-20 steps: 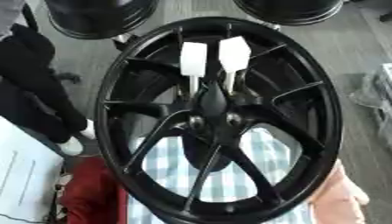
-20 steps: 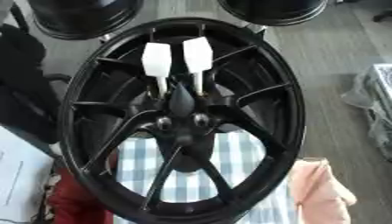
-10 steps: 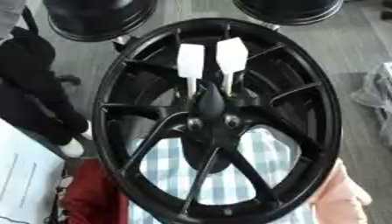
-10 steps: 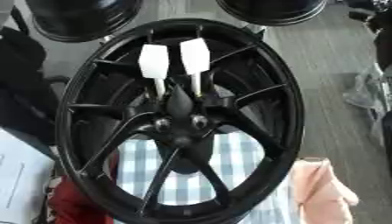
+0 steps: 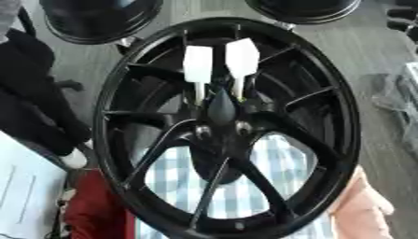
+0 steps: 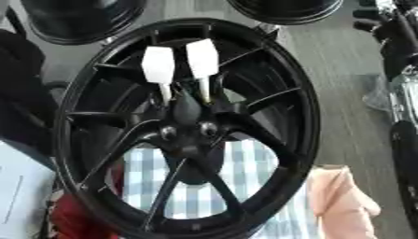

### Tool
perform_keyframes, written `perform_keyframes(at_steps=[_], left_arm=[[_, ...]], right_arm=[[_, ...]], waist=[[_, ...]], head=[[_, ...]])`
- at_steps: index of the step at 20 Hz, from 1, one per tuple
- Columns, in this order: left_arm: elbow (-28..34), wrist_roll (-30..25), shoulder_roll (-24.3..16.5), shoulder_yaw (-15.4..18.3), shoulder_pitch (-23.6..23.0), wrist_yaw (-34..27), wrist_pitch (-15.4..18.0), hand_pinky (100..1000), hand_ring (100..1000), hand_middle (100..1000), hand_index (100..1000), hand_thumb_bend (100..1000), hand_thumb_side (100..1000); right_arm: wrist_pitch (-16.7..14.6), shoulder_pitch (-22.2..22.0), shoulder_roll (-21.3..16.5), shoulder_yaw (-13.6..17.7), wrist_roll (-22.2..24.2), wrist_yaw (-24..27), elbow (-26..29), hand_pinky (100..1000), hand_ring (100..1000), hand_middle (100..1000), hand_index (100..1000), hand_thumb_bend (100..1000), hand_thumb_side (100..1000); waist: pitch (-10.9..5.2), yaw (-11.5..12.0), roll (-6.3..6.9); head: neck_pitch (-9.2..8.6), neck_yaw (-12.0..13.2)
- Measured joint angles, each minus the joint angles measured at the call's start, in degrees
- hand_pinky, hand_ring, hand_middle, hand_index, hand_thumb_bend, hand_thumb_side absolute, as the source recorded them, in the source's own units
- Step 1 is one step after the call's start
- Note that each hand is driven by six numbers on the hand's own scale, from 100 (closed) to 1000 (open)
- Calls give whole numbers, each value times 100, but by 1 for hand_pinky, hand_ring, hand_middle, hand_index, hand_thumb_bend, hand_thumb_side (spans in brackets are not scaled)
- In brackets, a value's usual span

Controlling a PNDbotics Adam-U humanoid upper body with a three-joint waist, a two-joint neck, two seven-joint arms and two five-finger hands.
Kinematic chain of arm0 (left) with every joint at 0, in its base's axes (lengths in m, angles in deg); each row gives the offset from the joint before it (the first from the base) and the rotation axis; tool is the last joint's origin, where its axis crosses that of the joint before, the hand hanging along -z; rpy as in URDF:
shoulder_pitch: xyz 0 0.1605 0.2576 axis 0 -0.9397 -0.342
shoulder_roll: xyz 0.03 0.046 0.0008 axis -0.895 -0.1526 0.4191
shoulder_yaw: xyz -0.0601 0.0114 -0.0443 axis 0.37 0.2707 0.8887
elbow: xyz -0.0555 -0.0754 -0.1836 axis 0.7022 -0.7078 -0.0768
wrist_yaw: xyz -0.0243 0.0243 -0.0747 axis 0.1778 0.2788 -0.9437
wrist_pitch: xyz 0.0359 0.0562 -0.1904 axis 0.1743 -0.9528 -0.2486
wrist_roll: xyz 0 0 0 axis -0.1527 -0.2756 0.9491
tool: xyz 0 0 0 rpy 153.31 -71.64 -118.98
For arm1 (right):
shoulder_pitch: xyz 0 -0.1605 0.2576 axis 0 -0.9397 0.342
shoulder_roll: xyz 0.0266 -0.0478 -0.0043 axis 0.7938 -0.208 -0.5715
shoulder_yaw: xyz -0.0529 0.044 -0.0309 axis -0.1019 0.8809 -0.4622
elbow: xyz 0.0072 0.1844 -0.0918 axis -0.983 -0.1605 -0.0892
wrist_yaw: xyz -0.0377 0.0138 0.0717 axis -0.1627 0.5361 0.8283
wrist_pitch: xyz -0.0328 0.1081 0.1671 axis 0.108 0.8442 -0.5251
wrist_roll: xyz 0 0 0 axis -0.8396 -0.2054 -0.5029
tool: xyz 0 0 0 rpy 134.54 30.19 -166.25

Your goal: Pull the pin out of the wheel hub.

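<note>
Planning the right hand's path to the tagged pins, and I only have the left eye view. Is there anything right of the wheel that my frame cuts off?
Observer: Yes. The right eye view shows a black and silver shape running down the right edge. I cannot tell what it is.
Operator: Is it touching the wheel?
Observer: No. A strip of grey floor shows between it and the wheel rim.
</note>
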Motion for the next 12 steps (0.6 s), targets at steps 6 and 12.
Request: perform_keyframes(at_steps=[6, 12], left_arm=[[1, 40, 1, 0, 12, -40, 51, 732, 820, 711, 712, 273, 599], [1, 59, 3, 0, 16, -63, 78, 732, 819, 711, 712, 274, 597]], right_arm=[[36, -44, 55, 1, 39, -65, 6, 758, 725, 671, 776, 100, 568], [38, -53, 81, -1, 95, -97, 6, 758, 724, 671, 776, 100, 575]], waist=[[24, 2, 20], [32, 15, 34]], head=[[-25, -1], [-57, 2]])
